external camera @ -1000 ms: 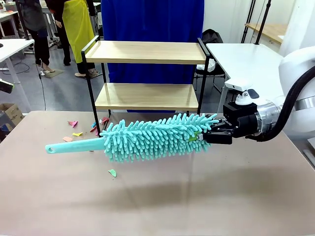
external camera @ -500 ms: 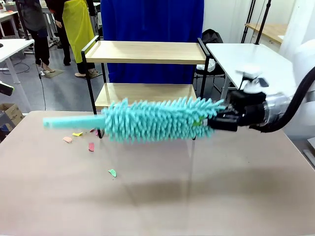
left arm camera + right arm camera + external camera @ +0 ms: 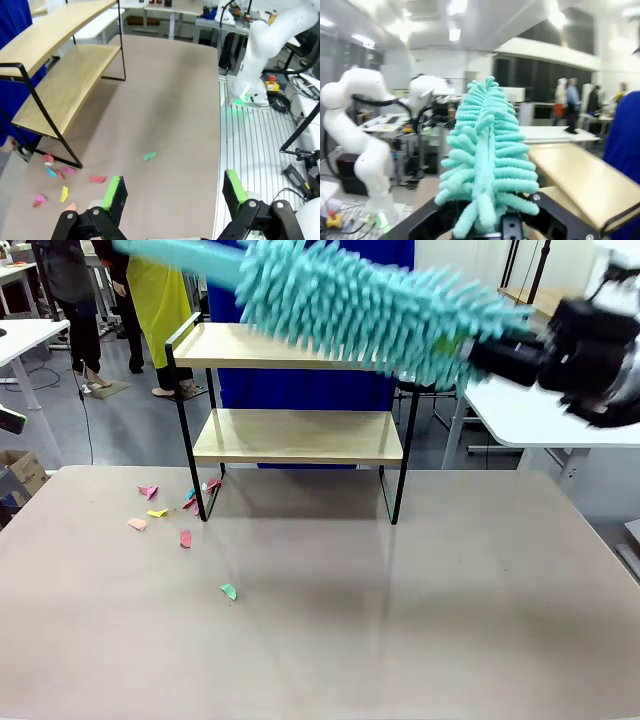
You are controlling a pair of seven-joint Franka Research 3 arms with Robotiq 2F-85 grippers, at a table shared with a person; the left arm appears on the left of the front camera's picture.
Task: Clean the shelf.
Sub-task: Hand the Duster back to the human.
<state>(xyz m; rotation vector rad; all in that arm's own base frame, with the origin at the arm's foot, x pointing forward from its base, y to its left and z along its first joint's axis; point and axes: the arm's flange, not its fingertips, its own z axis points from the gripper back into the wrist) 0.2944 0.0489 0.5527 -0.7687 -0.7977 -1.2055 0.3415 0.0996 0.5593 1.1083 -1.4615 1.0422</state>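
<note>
Right tool (image 3: 485, 348) clenched on fluffy teal duster (image 3: 370, 305), held sideways just above two-tier wooden shelf (image 3: 297, 345); left tool (image 3: 172, 192) released.

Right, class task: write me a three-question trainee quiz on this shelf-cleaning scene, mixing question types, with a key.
1. True or false: the right claw is shut on the duster.
2. Where do the paper scraps lie? A) on the top board B) on the table by the shelf's left legs C) in the left claw
3. Fill in: the left claw's jaws stand ____.

Key: 1 true; 2 B; 3 open.
</note>
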